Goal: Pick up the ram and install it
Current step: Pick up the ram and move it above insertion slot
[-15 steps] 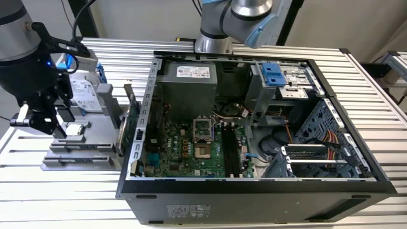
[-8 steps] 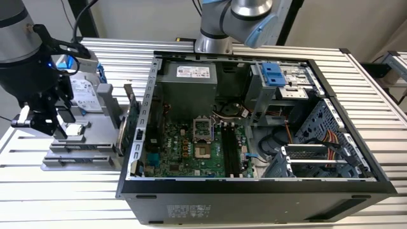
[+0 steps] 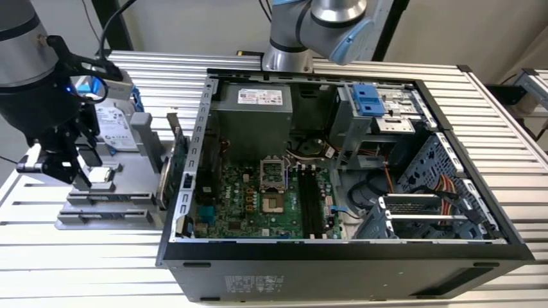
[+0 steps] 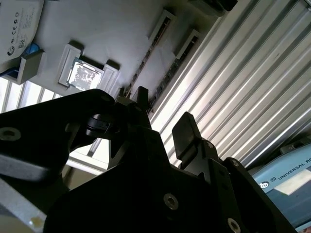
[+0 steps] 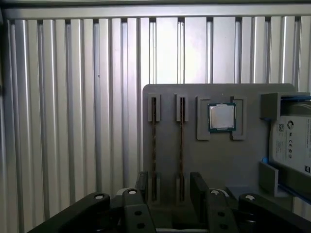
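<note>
Claw (image 5: 170, 180) open above the tray's (image 5: 218, 162) edge, over thin, likely stiff, breakable ram (image 5: 182, 141), best pinched on flat sides.

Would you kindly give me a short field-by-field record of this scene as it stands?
gripper: open, empty, over the grey tray
ram: two sticks on edge in the tray's slots, not gripped
processor: flat in a tray recess
hard drive: on the tray's edge
computer case: open, motherboard exposed
</note>
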Motion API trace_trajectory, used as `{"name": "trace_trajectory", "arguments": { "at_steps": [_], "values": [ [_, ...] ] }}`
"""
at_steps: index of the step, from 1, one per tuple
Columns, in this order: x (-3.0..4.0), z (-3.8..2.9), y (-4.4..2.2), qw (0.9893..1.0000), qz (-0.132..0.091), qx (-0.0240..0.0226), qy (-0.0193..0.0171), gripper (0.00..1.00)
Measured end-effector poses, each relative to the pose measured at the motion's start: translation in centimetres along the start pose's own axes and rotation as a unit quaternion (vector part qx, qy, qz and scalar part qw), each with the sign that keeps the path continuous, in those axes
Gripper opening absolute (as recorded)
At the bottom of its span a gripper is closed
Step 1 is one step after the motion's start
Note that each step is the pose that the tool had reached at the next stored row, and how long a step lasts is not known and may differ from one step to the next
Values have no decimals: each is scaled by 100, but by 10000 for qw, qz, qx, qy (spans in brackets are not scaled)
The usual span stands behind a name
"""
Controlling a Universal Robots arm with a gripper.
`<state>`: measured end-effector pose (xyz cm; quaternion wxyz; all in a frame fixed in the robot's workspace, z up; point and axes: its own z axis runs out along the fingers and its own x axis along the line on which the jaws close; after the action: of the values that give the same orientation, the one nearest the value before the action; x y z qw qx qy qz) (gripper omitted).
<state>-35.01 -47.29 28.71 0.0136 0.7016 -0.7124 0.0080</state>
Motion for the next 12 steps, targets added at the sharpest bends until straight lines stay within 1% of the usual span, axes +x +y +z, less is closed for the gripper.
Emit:
{"name": "trace_trajectory", "arguments": {
  "at_steps": [6,12],
  "values": [
    [-2,28,0,10000,0,0,7,100],
    [-4,69,0,10000,0,0,9,100]
  ]
}}
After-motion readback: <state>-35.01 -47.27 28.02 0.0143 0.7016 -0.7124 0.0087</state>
